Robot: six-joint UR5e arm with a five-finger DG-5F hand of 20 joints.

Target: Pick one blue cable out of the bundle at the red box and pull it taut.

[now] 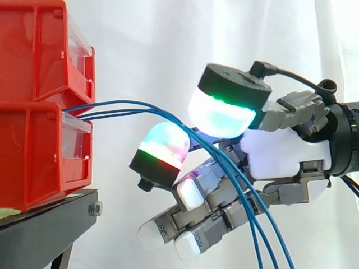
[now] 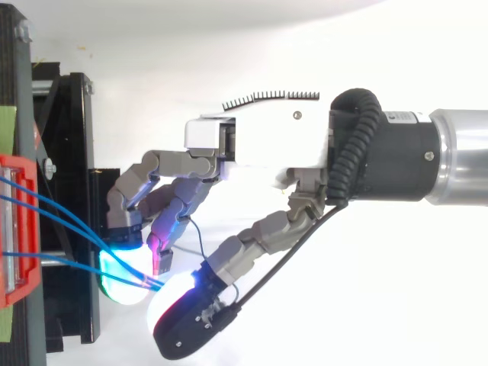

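In the side view we note the red box (image 1: 33, 151) on the black stand (image 1: 50, 224) at the left, with the blue cables (image 1: 129, 102) leaving its upper front edge. They arch to the right and pass between two glowing pads (image 1: 221, 115) of the hand (image 1: 280, 154), then hang loose toward the lower edge. The two pads stand near each other with the strands between them, and we judge the hand not yet closed on the cables. Its other fingers lie stretched down and to the left, holding nothing. In the top view the hand (image 2: 267, 137) reaches in from the right toward the red box (image 2: 23, 164), from which the blue cables (image 2: 145, 280) run in separately. They meet at one spot between the cyan pad and the thumb pad, where the pinch is still open. We assess the step in hand as the grasp. The cables are slack, so no pull has taken effect. More than one strand lies between the pads, none pinched yet. In our judgement, the next move calls for singling out and pinching one strand, then drawing it straight away from the box until the sag is gone, without losing the pinch.
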